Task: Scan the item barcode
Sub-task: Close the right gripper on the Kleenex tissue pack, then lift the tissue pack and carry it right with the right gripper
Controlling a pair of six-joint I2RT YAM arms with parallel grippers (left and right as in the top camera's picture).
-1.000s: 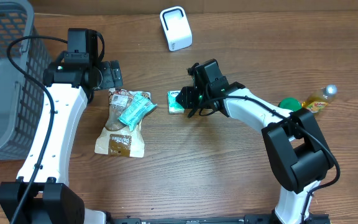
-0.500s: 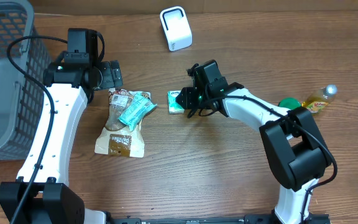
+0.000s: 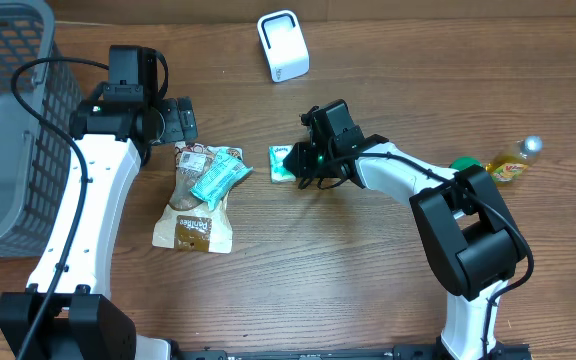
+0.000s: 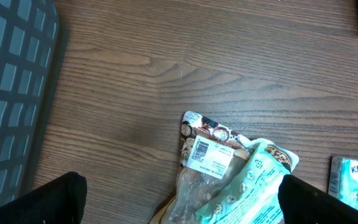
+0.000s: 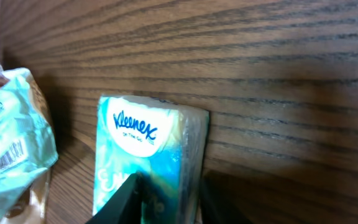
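Note:
A teal Kleenex tissue pack [image 3: 280, 163] lies flat on the wooden table near the middle; in the right wrist view the tissue pack [image 5: 135, 143] fills the lower left. My right gripper [image 3: 299, 160] is low at its right end, still closing on it. One black finger [image 5: 120, 199] presses the pack's top face and the other sits against its right side. The white scanner [image 3: 283, 45] stands upright at the back. My left gripper [image 3: 180, 122] hangs open over the top of the snack bags, its fingers [image 4: 48, 202] wide apart and empty.
A brown snack pouch [image 3: 194, 212] lies left of the pack, with a teal packet [image 3: 218, 175] across it. A grey wire basket [image 3: 8, 120] fills the far left. A yellow bottle [image 3: 514, 161] and a green object [image 3: 461, 166] lie at the right.
My right gripper's fingers have drawn closer together on the tissue pack, and that arm has edged slightly left. The left arm has not moved.

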